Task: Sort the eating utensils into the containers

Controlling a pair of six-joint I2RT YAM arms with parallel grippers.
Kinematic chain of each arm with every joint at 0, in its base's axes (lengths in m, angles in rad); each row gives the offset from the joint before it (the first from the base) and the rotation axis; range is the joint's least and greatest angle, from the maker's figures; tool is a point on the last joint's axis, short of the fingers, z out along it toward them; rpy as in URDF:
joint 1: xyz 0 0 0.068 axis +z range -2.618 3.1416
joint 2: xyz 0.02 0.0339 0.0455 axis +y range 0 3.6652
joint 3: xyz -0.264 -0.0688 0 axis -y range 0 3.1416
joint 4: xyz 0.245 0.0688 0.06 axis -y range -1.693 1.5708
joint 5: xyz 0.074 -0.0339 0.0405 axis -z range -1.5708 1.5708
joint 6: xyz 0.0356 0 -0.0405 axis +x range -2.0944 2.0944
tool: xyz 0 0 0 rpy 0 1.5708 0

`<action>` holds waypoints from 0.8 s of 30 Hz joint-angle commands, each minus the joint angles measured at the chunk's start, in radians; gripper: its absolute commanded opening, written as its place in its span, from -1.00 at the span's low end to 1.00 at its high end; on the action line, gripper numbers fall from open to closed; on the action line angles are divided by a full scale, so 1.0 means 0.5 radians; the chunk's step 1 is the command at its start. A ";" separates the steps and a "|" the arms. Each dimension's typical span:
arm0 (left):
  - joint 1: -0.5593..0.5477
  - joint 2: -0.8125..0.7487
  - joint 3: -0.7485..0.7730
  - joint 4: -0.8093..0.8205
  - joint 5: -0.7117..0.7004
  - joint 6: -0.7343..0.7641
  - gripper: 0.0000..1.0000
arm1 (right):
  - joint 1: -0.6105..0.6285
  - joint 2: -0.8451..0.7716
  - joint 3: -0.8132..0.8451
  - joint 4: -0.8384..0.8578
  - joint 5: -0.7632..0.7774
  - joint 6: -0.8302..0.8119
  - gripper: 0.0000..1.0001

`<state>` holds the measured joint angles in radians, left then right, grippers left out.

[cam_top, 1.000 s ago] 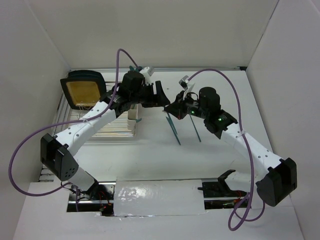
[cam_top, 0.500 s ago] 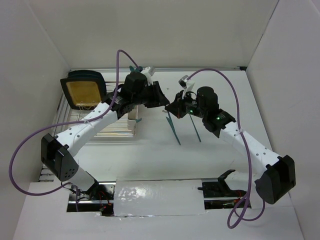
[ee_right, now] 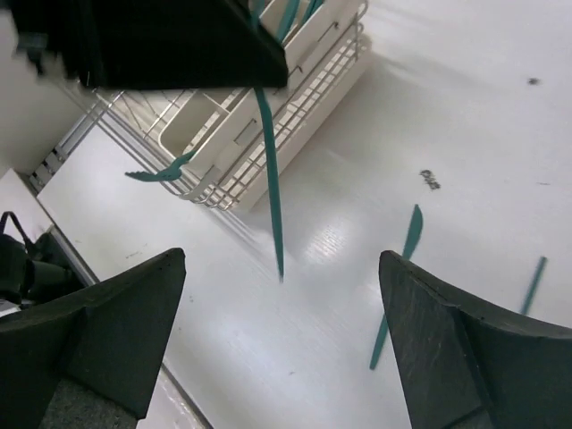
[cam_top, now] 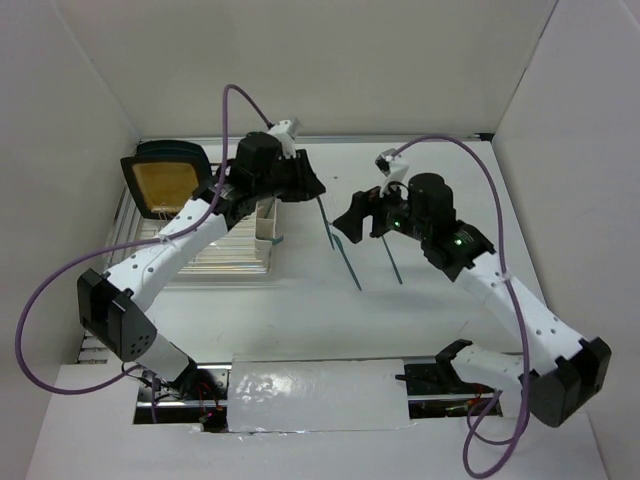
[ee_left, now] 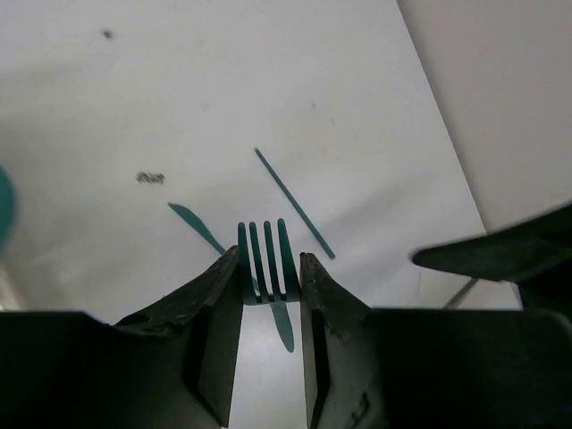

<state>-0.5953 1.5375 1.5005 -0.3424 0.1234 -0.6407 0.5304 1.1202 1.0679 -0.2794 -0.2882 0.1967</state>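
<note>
A fork is grasped by the left hand beside the containers, the right hand is released, and a knife and a second utensil are noted unsorted on the counter near the containers.

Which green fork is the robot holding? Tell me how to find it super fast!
Find the wire dish rack on the left of the table; the left gripper hangs just right of it. The fork is pinched near its tines in that gripper, handle dangling down. The green knife nearby lies flat on the table instead.
</note>
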 commanded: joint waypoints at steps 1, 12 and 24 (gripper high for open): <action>0.113 -0.148 0.226 0.068 -0.023 0.311 -0.48 | -0.021 -0.294 0.083 -0.214 0.186 0.054 0.91; 0.338 -0.602 0.144 0.185 -0.020 1.017 -0.46 | -0.021 -0.409 -0.237 -0.236 0.438 0.186 1.00; 0.356 -1.053 -0.497 0.485 0.057 1.165 -0.44 | -0.021 -0.212 -0.519 -0.174 0.699 0.364 1.00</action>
<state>-0.4221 1.0561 1.2800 -0.2188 0.1364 -0.1028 0.5224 1.0126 0.8379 -0.3904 0.0319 0.3527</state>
